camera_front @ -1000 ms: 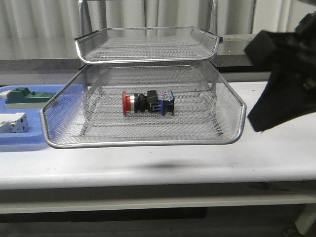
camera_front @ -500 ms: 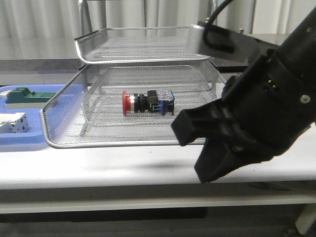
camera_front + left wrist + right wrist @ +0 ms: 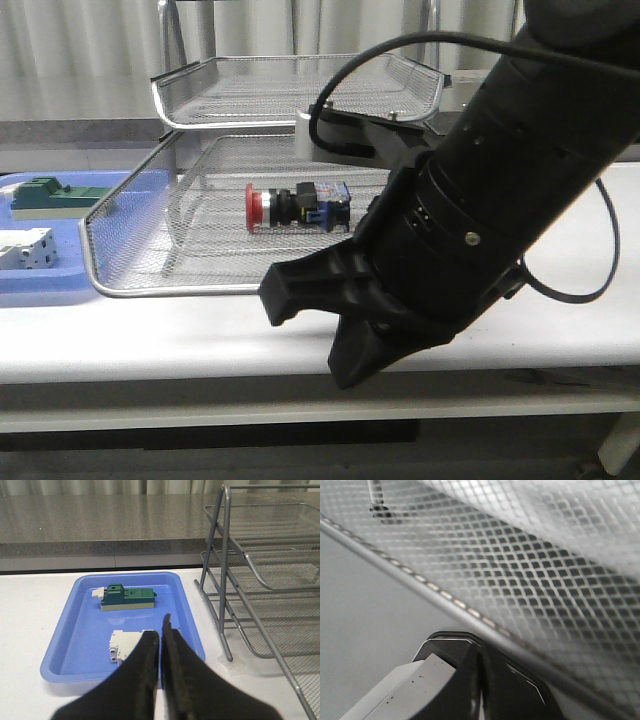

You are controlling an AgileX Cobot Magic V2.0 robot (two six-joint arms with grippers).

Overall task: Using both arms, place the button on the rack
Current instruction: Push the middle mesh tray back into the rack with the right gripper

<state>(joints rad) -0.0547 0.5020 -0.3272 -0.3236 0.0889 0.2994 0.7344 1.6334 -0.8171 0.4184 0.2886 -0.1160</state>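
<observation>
Lying in the rack's (image 3: 130, 262) lower tray, the button (image 3: 297, 207) sat untouched; both arms' fingers (image 3: 161, 667) (image 3: 479, 680) were closed, empty.

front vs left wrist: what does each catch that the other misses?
Front only: the button lying in the rack's lower tier, and the right arm with its gripper low before the rack. Left wrist only: the left gripper, fingers together, above the tray's near end. Both: the rack, blue tray, green block and white block.
</observation>
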